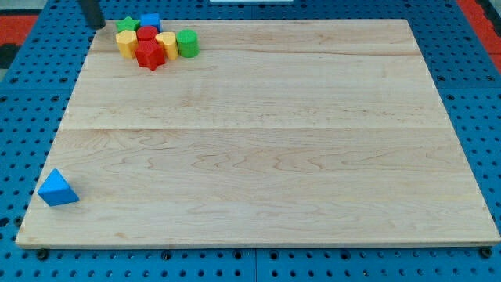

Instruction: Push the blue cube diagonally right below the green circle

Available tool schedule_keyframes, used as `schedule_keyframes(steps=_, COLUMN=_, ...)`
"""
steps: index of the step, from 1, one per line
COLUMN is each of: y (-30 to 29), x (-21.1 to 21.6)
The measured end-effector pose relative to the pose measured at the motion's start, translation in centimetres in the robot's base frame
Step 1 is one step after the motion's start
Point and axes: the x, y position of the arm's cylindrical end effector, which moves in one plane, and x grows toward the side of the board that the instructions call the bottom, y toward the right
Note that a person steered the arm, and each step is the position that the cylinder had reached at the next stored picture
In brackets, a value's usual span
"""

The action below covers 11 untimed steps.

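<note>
Hovering at the worktop's (258, 157) top-left corner, my tip (97, 26) is sitting just left of the block cluster, w/ nothing touching it; no fingers on this rig, only the bare rod, so nothing is being gripped. Closest to it is the green star (127, 25), and the blue cube (151, 20) is lying right behind that, at the back of the pack near the top edge. Crowding around them are a red cylinder (146, 34), two yellow blocks (126, 43) (166, 42), a red star-ish block (149, 55), and the green circle (187, 42) on the cluster's right end. Risk, as I'm judging it: the cube is boxed in, so any push from the left is likely dragging the star & red pieces along, prob. shoving the green circle too and shifting the target spot. Going too close to the top edge could be tipping the cube off the board. A blue triangle (57, 189) is resting well apart, bottom-left, not in play.
</note>
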Motion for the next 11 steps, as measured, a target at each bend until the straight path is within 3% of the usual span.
schedule_keyframes(steps=4, y=24.7, x=1.6)
schedule_keyframes(steps=5, y=25.5, x=7.4)
schedule_keyframes(steps=6, y=25.5, x=7.8)
schedule_keyframes(steps=7, y=26.9, x=5.0)
schedule_keyframes(steps=8, y=27.9, x=10.8)
schedule_keyframes(steps=9, y=22.4, x=15.3)
schedule_keyframes(steps=10, y=22.4, x=9.9)
schedule_keyframes(steps=11, y=28.9, x=9.6)
